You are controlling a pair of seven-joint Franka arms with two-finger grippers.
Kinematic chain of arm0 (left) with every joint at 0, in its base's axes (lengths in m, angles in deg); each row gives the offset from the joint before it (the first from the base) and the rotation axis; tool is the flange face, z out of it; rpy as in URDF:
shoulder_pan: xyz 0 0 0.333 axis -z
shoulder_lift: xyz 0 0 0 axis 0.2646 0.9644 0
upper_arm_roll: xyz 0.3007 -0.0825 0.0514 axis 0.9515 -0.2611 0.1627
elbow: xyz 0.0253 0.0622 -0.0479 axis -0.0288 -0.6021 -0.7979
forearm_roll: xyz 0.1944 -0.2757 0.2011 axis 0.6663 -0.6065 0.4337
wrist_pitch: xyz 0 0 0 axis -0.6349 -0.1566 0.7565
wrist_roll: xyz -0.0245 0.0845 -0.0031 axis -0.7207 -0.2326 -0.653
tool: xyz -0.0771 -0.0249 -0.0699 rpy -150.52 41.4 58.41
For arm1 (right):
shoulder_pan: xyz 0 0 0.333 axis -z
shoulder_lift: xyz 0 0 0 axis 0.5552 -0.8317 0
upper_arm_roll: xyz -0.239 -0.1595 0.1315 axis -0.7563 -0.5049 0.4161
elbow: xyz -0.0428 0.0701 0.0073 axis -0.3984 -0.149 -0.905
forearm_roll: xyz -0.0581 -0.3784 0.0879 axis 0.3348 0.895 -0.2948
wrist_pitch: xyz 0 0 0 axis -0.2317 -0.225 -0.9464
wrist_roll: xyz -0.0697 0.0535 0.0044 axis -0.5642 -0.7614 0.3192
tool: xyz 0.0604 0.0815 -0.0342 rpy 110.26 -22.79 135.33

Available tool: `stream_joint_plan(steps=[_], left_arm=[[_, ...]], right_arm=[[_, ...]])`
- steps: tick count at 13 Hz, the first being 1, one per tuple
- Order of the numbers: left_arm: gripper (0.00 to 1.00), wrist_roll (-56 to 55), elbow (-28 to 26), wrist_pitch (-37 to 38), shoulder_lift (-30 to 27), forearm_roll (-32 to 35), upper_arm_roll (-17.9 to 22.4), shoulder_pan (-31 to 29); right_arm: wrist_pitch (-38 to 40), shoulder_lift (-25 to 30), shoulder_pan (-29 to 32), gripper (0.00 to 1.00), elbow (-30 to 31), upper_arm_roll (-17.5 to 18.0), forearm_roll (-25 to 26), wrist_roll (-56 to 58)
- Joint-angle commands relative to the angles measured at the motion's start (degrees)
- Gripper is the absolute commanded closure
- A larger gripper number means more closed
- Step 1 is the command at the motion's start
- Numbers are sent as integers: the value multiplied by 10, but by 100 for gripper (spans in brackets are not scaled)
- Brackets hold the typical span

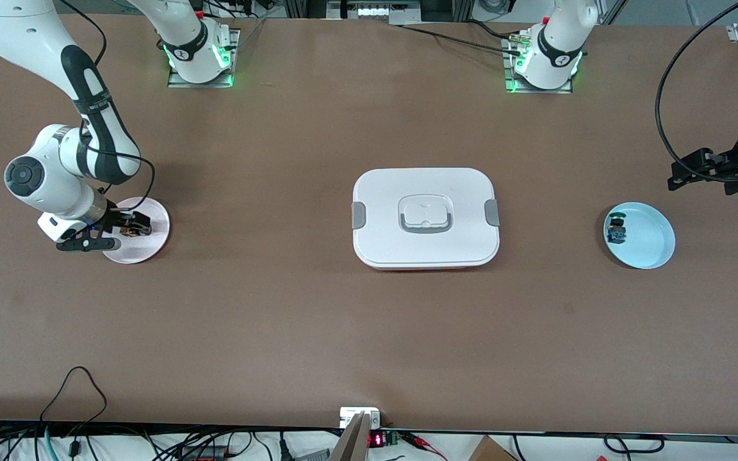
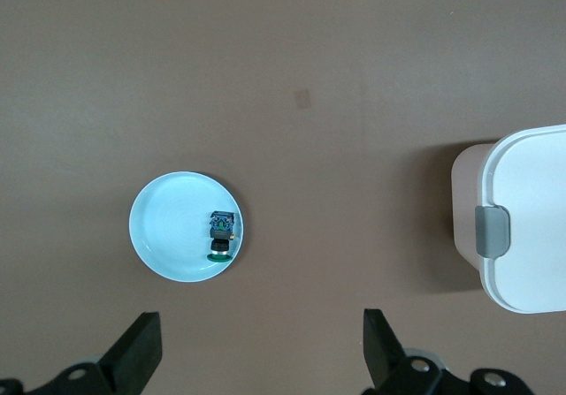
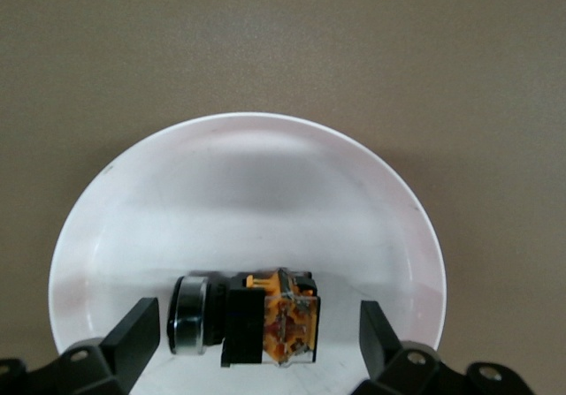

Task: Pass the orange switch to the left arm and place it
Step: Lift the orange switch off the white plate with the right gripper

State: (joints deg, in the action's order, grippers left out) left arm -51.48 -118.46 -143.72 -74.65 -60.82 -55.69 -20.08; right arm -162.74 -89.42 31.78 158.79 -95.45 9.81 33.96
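The orange switch (image 1: pixel 129 229) lies on its side on a pale pink plate (image 1: pixel 151 246) at the right arm's end of the table. My right gripper (image 1: pixel 124 232) is down at the plate, open, with one finger on each side of the switch (image 3: pixel 265 326) and a gap showing between each finger and the switch. The right wrist view shows the switch's dark cap, black block and orange body between the fingers (image 3: pixel 133 335). The white box (image 1: pixel 382 198) sits at the table's middle. My left gripper (image 1: pixel 681 174) hangs open and empty over bare table at the left arm's end.
A light blue plate (image 1: pixel 649 246) holds a small switch with a green cap and blue body (image 1: pixel 616 230), between the box and the left arm's end. The left wrist view shows this plate (image 2: pixel 172 227), the green switch (image 2: pixel 221 234) and a box corner (image 2: pixel 531 227).
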Motion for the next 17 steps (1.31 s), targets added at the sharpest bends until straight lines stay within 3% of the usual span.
stream_joint_plan(steps=[1, 5, 17], left_arm=[[0, -3, 13, 10, 6, -6, -3, -4], [0, -4, 14, 12, 6, -7, -4, -3], [0, -6, 17, 19, 5, -6, -11, 4]], right_arm=[[-23, -7, 19, 0, 3, 16, -13, 27], [-33, -10, 39, 0, 6, 41, -14, 27], [-32, -11, 46, 0, 16, 46, -14, 44]])
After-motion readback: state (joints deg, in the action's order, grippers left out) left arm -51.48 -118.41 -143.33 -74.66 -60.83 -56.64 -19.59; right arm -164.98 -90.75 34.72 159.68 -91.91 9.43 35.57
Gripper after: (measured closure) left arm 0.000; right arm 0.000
